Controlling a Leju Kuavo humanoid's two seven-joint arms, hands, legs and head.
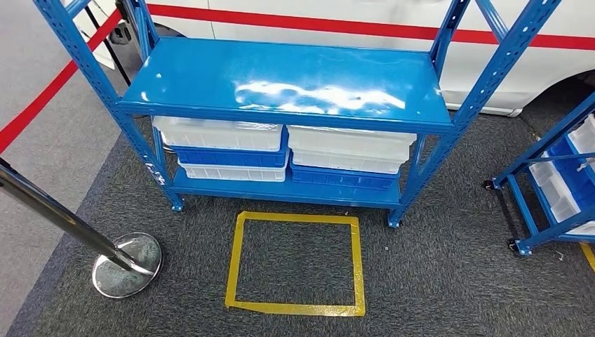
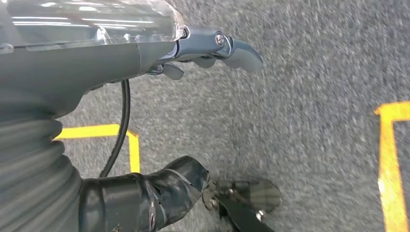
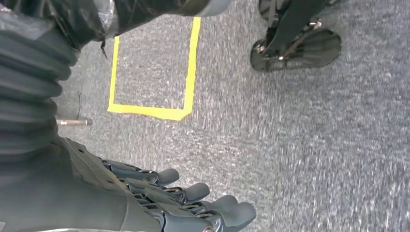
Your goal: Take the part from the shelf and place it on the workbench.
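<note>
A yellow tape square (image 1: 298, 263) marks the dark carpet (image 1: 435, 281). A steel stanchion base (image 1: 128, 265) stands nearby — red belt (image 1: 42, 102) stretched behind — beside a white vehicle (image 1: 393, 21) (red-striped).

The left robot hand (image 2: 212, 50) is dark grey with a shiny clear cover, a silver screw and a black cable. The right robot hand (image 3: 193, 205) has ribbed grey fingers.

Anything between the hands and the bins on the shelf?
Nothing visible: carpet and a yellow tape square lie before the shelf. Left hand and right hand hang over the floor; bins sit under the top board.
</note>
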